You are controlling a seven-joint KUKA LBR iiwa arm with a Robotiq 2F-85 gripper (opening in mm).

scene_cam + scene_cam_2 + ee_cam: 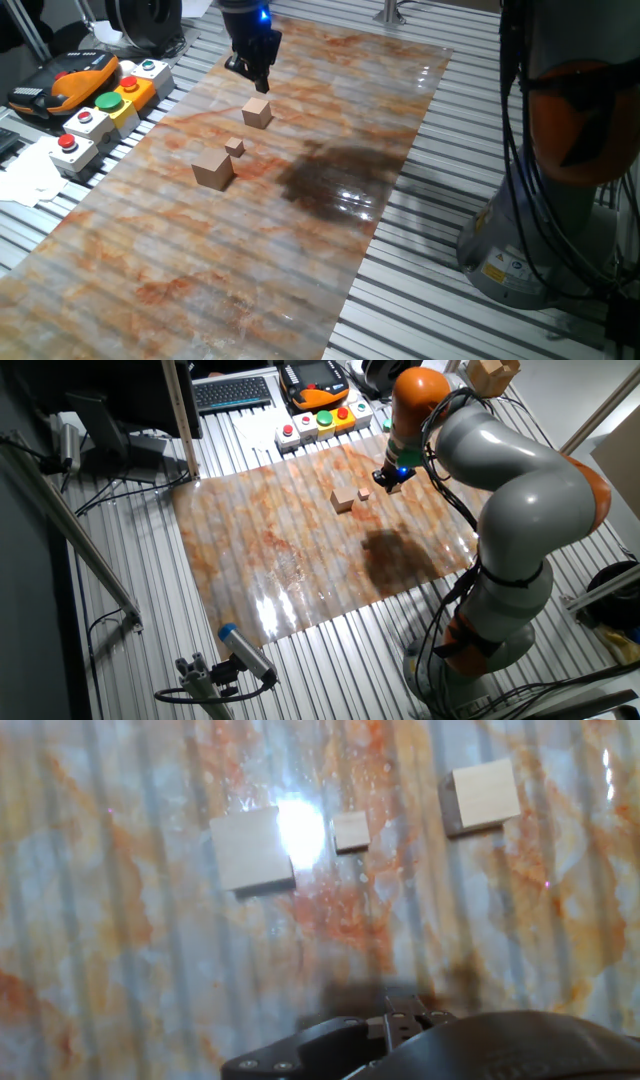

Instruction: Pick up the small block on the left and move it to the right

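Note:
The small block [257, 111] is a pale tan cube on the marbled board; in the hand view it lies at the upper right [483, 796]. My gripper [251, 76] hangs just behind and above it without touching it. The two dark fingers are closed, with nothing between them. In the other fixed view the gripper [389, 476] covers the spot where the block stands. The hand view shows the dark hand body along its bottom edge, and the fingertips.
A tiny brown cube [235, 147] and the largest, darker cube [213, 169] sit in a row in front of the block [350, 831] [252, 848]. A box of coloured buttons [105, 115] and a pendant [62, 85] lie off the board's left edge. The robot base [560, 150] stands to the right.

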